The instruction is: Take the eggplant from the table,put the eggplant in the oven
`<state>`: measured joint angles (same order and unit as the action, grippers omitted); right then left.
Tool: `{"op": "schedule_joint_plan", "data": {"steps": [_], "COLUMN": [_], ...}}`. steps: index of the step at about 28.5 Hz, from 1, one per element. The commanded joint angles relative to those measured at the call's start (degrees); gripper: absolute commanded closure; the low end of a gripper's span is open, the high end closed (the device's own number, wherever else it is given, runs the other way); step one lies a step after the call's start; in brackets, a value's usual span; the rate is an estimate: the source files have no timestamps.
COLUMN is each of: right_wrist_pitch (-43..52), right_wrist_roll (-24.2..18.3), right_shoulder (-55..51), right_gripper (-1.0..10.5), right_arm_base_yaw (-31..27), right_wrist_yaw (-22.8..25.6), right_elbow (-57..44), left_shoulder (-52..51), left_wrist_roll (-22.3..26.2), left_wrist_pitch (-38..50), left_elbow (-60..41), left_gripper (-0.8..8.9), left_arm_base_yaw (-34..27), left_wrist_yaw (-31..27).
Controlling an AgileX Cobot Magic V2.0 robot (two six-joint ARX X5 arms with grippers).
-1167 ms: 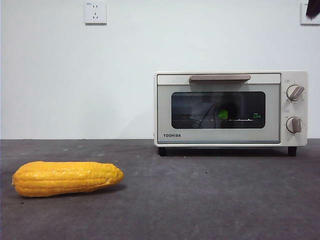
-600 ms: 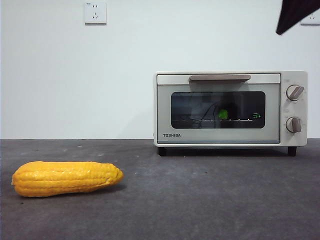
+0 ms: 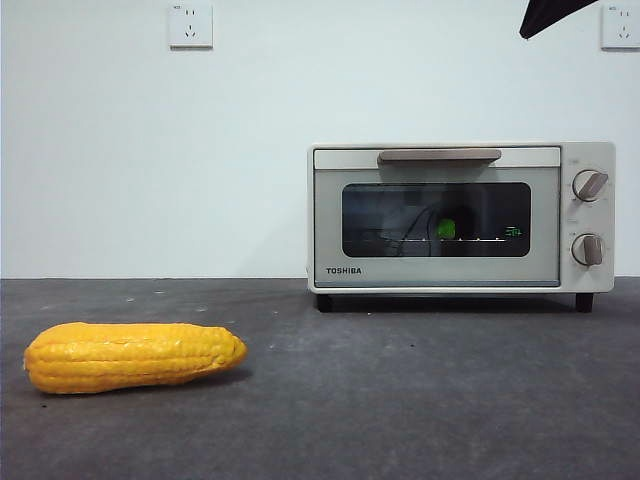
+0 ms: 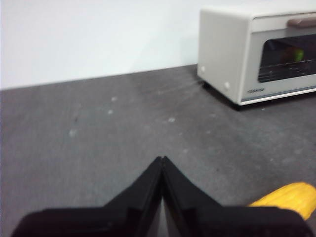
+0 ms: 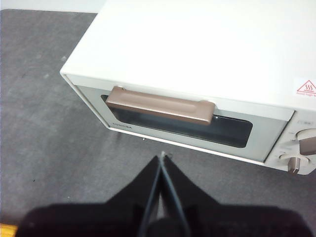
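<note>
eggplant (image 3: 446, 229) inside shut oven (image 3: 462, 216) | right gripper (image 5: 162, 157) has risen, fingers together | left gripper (image 4: 162, 160) together | task looks done

A yellow corn cob (image 3: 133, 356) lies on its side, and two white wall sockets (image 3: 191, 25) sit high on the white wall (image 3: 150, 150).

Oven (image 3: 462, 218): cream-white body, dark glass door, taupe bar handle (image 3: 440, 155), two taupe-tipped knobs, black "TOSHIBA" lettering; red-and-white warning sticker (image 5: 306, 88) on top. Bright green spot (image 3: 446, 229) behind the glass. Corn cob (image 3: 134, 356): yellow-orange, rows of kernels. Tabletop (image 3: 420, 400): dark grey matte, faint light specks. Wall white, white socket (image 3: 191, 26). Left end effector (image 4: 162, 160) and right end effector (image 5: 162, 156): black.
</note>
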<state>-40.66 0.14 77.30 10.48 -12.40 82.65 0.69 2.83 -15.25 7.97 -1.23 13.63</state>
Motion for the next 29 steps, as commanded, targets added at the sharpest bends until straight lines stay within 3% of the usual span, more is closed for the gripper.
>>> {"op": "schedule_joint_plan", "data": {"steps": [1, 29], "right_wrist_pitch": [0.35, 0.33], "right_wrist_roll": [-0.37, -0.37], "right_shoulder": [0.35, 0.35], "right_gripper": [9.5, 9.5], "right_arm_base_yaw": [0.00, 0.00], "right_wrist_yaw": [0.04, 0.04], "right_elbow": [0.07, 0.07], "left_shoulder": [-0.46, -0.15], "left_wrist_roll": [-2.43, -2.86], "left_wrist_pitch": [0.74, -0.55], "left_elbow": [-1.90, -5.31], "left_gripper": [8.16, 8.16], "left_arm_base_yaw": [-1.01, -1.57], "left_wrist_yaw": [-0.17, -0.13]}}
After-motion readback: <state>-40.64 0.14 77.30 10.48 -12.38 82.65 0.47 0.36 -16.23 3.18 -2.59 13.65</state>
